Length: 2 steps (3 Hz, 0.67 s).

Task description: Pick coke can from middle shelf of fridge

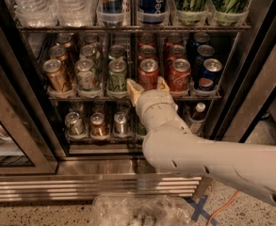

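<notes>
The fridge stands open with a dark interior. Its middle shelf is a wire rack with lanes of short cans. The front coke can is red with a silver top and stands in the fourth lane from the left. A second red can stands in the lane to its right. My gripper is open, right in front of the coke can at its lower part. One tan fingertip is at the can's left, the other at its right. The jaws flank the can without closing on it.
A blue Pepsi can stands at the right of the rack; green-and-white cans and a gold can stand at the left. Tall bottles fill the rack above. Small cans sit on the lower rack. A crumpled plastic bag lies on the floor.
</notes>
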{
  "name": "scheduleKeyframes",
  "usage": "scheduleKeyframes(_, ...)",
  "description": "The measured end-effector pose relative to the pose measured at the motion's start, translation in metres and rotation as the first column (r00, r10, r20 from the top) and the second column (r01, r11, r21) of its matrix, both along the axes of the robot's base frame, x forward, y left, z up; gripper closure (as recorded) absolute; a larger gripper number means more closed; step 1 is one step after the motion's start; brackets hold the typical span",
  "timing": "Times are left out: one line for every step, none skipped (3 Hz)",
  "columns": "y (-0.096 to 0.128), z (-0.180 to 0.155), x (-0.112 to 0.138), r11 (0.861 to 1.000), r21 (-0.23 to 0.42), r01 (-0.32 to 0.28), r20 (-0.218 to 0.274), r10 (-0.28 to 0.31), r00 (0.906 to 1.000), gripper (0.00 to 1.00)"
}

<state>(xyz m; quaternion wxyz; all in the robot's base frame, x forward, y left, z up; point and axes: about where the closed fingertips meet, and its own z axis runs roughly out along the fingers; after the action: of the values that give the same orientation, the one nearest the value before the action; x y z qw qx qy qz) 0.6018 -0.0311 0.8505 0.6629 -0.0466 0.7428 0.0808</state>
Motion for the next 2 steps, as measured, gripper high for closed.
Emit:
scheduleKeyframes(0.0056, 0.0013, 0.0053, 1.0, -0.006, -0.007, 0.018, 0.007, 0.9998, 0.3)
scheduleKeyframes(0.0074, 0.0023, 0.0139, 1.0, -0.01, -0.004, 0.034, 0.004, 0.9994, 0.3)
